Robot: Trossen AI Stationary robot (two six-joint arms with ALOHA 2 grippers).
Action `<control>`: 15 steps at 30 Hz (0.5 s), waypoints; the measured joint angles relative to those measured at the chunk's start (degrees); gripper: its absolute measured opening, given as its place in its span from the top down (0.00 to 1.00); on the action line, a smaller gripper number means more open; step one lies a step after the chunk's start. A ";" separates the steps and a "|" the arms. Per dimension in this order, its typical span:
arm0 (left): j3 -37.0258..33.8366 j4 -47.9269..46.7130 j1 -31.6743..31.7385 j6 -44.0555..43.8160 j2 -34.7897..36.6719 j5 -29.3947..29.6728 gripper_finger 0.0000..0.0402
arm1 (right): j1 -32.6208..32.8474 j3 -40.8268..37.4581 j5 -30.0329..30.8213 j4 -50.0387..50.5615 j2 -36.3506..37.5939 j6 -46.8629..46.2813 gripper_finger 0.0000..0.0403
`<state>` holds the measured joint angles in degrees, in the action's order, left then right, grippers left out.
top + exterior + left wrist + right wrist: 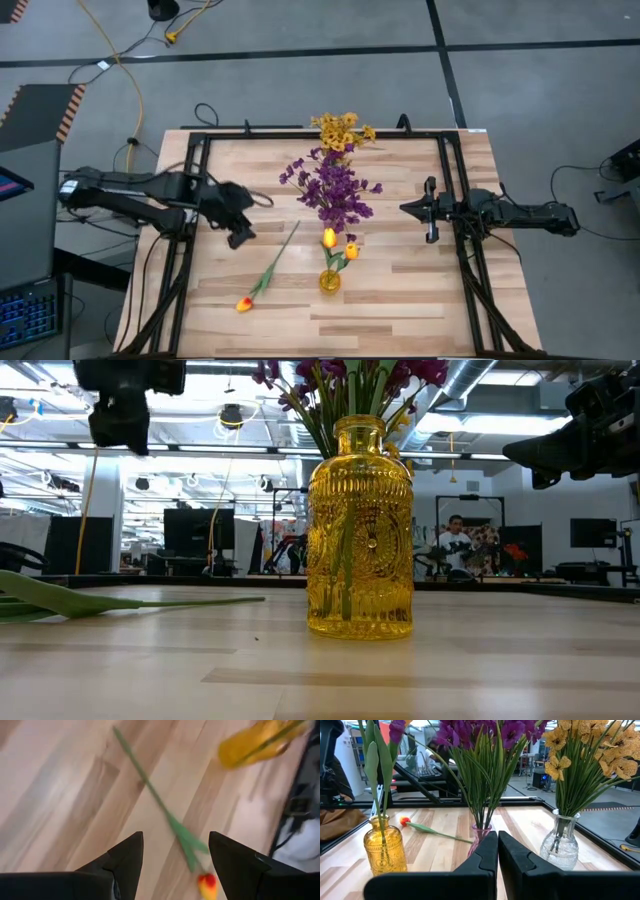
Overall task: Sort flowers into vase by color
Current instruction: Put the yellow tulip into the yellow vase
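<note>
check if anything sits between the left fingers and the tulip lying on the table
Nothing visible does. The left gripper hangs open over the loose tulip, with only bare table between them; the yellow vase stands off to one side.

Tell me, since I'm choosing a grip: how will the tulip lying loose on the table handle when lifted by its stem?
The loose tulip has a long thin stem, so it will likely flex and droop at the bloom end. It looks light, so it could slip or swing between the jaws. Lying flat on the table, it probably won't roll far; its leaves should stop it.
</note>
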<state>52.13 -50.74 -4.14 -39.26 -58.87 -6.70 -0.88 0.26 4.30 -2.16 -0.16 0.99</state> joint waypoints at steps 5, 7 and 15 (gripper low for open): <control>-0.30 0.92 -5.52 -1.00 -6.53 2.37 0.47 | 0.00 -0.01 0.02 -0.01 0.02 -0.02 0.89; -0.32 2.32 -7.32 -1.05 -9.31 2.78 0.47 | 0.00 -0.01 0.00 0.01 0.00 0.00 0.89; -0.34 10.21 -12.39 -2.19 -20.22 3.02 0.47 | -0.01 -0.01 0.02 -0.01 0.02 0.00 0.89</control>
<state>51.79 -40.53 -16.53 -41.45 -79.09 -3.68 -0.88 0.26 4.31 -2.17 -0.15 0.99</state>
